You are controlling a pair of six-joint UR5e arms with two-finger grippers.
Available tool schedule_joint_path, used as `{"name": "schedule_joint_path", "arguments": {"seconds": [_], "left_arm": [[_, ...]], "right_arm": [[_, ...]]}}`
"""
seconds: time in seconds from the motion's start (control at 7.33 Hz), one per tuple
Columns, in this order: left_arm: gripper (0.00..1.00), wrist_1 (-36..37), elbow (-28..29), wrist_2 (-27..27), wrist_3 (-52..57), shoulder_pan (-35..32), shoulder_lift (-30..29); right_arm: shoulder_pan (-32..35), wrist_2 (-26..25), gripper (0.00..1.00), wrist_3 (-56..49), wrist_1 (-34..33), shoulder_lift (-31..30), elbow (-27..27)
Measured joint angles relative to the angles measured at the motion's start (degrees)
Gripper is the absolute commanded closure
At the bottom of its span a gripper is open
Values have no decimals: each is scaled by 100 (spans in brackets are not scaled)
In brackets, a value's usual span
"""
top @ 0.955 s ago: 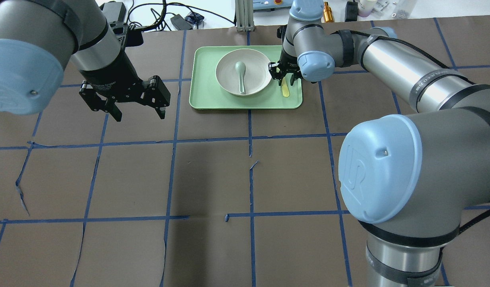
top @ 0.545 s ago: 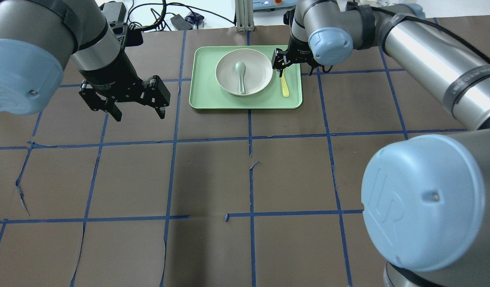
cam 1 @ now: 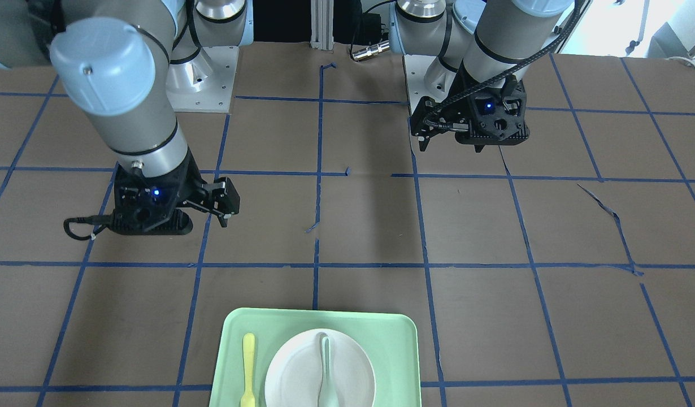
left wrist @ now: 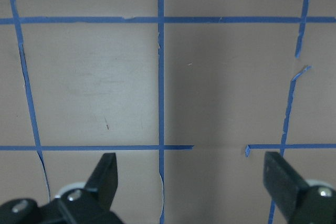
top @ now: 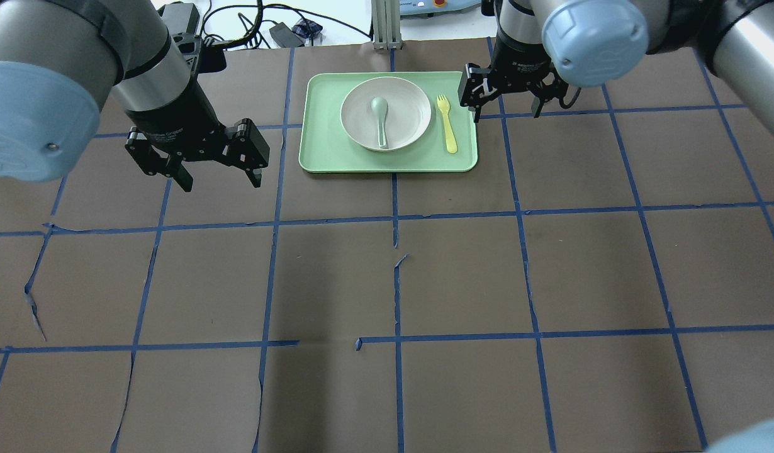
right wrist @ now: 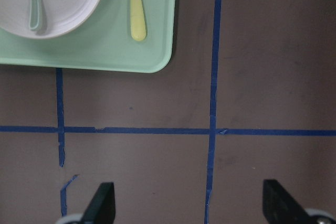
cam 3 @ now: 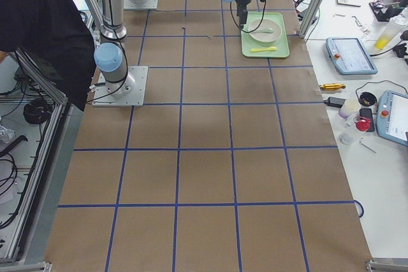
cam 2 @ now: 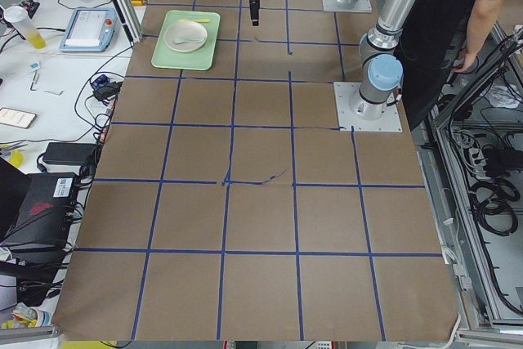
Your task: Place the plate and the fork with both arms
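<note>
Tabletop [top: 393, 283]; left claw [top: 221, 184], right claw [top: 506, 113] splayed.

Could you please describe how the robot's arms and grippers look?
The left arm and right arm are silver-grey tubes with light blue joint caps. A black cable follows the left arm. The left gripper and right gripper are black, two-fingered, each with a blue light.

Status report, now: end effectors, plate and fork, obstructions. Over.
Left end effector open, empty, over table. Right end effector open, empty, beside tray. Fork flat on tray beside plate; spoon in plate. No obstruction seen.
</note>
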Motion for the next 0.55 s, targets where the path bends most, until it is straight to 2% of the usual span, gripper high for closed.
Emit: {"name": "schedule_joint_path", "arguments": {"seconds": [0.27,0.55], "left_arm": [[0,-1,-29,-1,-3,-26,-6],[0,1,-67,4,5,-37,19]], "right_arm": [[-9,-10,0,46,57,-687,462],[-23,23,0,59,338,-927,488]]}}
